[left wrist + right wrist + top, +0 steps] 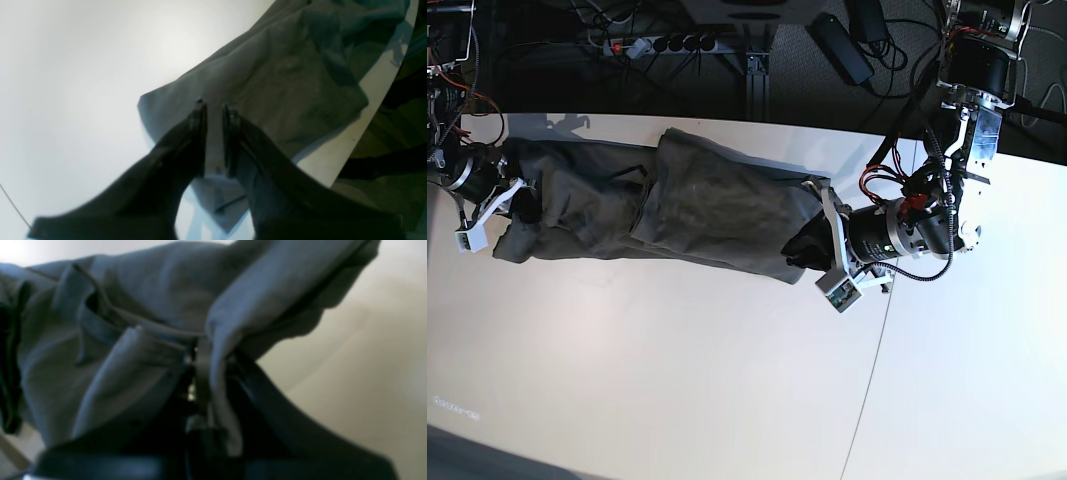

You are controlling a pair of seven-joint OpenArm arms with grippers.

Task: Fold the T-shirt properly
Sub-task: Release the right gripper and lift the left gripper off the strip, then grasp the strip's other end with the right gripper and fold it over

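Observation:
The dark grey T-shirt [707, 200] lies bunched in a long band along the back of the white table [677, 370]. At its left end in the base view, my right gripper [512, 200] holds a fold. In the right wrist view the right gripper [208, 353] is shut on a ridge of the T-shirt [150, 290], with the fabric draped over its fingers. At the band's right end sits my left gripper [805, 250]. In the left wrist view the left gripper [215, 108] has its fingers close together, with nothing held between them.
The table's back edge [367, 96] runs just beyond the shirt, and dark floor lies behind it. A power strip [652, 42] and cables lie on that floor. A thin seam [872, 360] crosses the table at the right, below the left arm.

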